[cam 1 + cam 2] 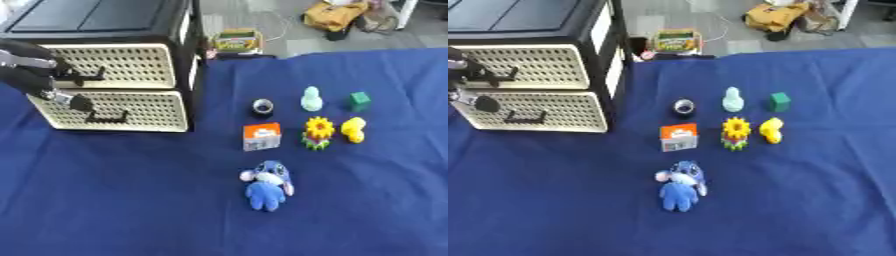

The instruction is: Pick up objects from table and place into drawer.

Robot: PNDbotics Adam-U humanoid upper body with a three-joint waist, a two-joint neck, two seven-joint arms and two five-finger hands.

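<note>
Task is sitting at its opening step. Both cream perforated drawers of the black drawer cabinet [131, 30] are looking closed: upper drawer [114, 65], lower drawer [122, 111].

Left hand [39, 70] is hovering at the drawer fronts, over the left part of the cabinet, close to the upper drawer's handle [92, 76]. I cannot tell whether the fingers are gripping the handle; they are not gripping anything else. Right hand is showing in neither view.

All objects are lying on the blue tabletop [114, 200], to the right of the cabinet:
- dark ring-shaped item [262, 106]
- pale green figurine [311, 99]
- green cube [359, 100]
- orange-and-white box [262, 136]
- sunflower toy [318, 132]
- yellow duck [353, 129]
- blue plush toy [267, 184], nearest the camera

Judgement: nothing placed; drawer opening and every pick are remaining.
</note>
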